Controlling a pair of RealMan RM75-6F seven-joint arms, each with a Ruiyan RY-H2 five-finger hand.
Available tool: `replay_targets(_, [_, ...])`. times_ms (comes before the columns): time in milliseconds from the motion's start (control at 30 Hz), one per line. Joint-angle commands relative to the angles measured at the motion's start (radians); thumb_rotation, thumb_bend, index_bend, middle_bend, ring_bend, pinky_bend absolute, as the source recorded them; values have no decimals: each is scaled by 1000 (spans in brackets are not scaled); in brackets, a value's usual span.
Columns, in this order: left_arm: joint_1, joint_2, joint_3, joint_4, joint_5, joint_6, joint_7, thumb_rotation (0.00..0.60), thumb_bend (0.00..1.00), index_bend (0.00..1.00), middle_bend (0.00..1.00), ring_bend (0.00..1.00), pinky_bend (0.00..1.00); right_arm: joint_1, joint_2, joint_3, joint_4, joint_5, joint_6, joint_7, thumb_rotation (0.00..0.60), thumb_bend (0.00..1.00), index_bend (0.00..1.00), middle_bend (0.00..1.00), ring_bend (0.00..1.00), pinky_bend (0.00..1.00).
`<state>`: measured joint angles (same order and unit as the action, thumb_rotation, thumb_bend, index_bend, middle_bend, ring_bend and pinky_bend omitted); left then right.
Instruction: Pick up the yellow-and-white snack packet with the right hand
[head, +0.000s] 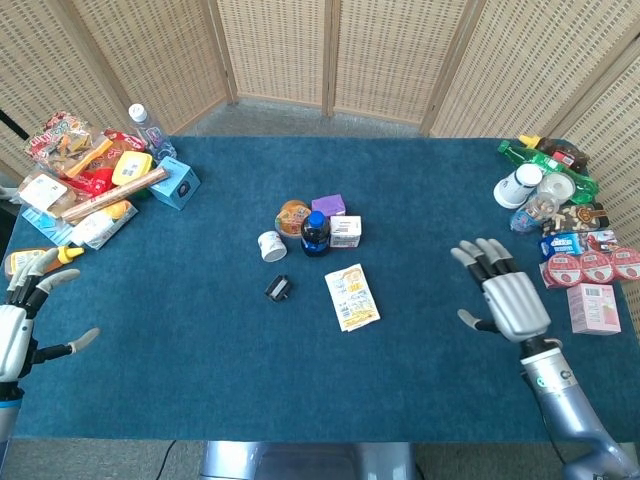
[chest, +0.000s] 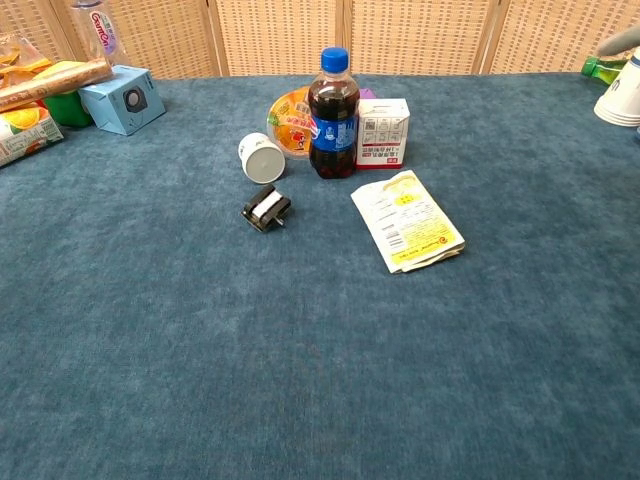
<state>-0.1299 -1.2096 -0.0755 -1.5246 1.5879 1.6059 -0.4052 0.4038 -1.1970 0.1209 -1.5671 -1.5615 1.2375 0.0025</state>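
Note:
The yellow-and-white snack packet (head: 351, 296) lies flat on the blue table, just in front of the central cluster; the chest view shows the packet (chest: 407, 219) right of centre. My right hand (head: 505, 298) hovers open with fingers spread, well to the right of the packet and apart from it. In the chest view only a grey fingertip (chest: 618, 42) shows at the top right edge. My left hand (head: 22, 318) stays open at the table's left front edge, holding nothing.
Behind the packet stand a cola bottle (head: 315, 233), a white carton (head: 346, 231), a purple box (head: 328, 205), a fruit cup (head: 293, 216) and a white cup (head: 271, 245); a black clip (head: 279, 288) lies to its left. Snacks pile at far left (head: 85, 180); cups and packets crowd far right (head: 560, 215).

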Motion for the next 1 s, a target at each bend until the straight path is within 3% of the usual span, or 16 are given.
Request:
replay_targets(33, [-1, -1, -1, -1, -3, -3, 5, 600, 172, 248, 0, 0, 0, 74, 16, -29, 53, -102, -61, 40, 600, 224, 127, 112, 0, 0])
replay_targets(333, [-2, -6, -9, -7, -21, -12, 23, 600, 171, 249, 0, 0, 0, 241, 5, -66, 156, -287, -147, 81, 600, 225, 74, 72, 0, 0])
replay_targets(700, [-4, -9, -15, -10, -39, -24, 41, 600, 172, 248, 0, 0, 0, 433, -40, -115, 268, -457, -217, 71, 600, 224, 81, 0, 0, 0])
replay_targets(1000, [-2, -9, -16, -13, -43, -27, 55, 600, 172, 249, 0, 0, 0, 544, -106, -170, 400, -524, -224, 134, 600, 224, 96, 0, 0, 0])
